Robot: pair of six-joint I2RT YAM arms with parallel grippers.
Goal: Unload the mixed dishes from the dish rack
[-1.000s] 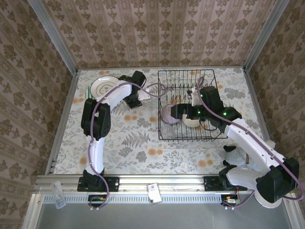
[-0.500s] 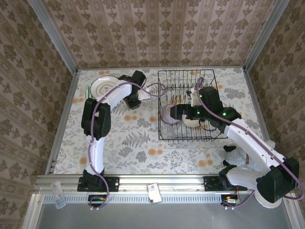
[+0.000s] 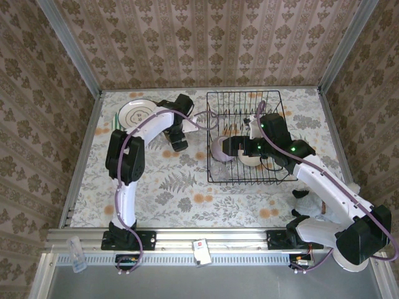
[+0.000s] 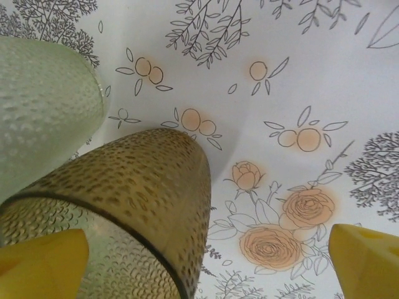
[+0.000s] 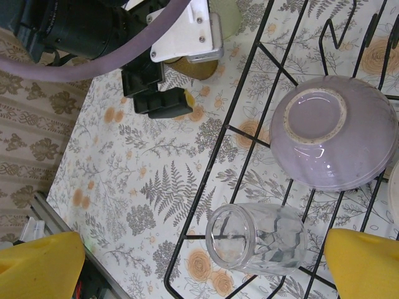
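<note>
left gripper [image 4: 206,266] hung spread wide over the table [image 4: 299,81], gripping nothing. the amber cup [image 4: 124,205] stood free near its lower-left fingertip, with the pale-green cup [image 4: 43,112] just beside it at upper left. over the dish rack [image 5: 246,143] the right gripper [image 5: 202,261] gaped empty too, and that was plainly the nearer arm. the clear glass [image 5: 255,240] lay on its side on the wires, low in frame between the yellow tips, its long axis left-right and its mouth left. the lavender bowl [image 5: 333,137] sat upturned at upper right. the glass ran along the jaw line, so i reckoned the wrist needed a turn.
</note>
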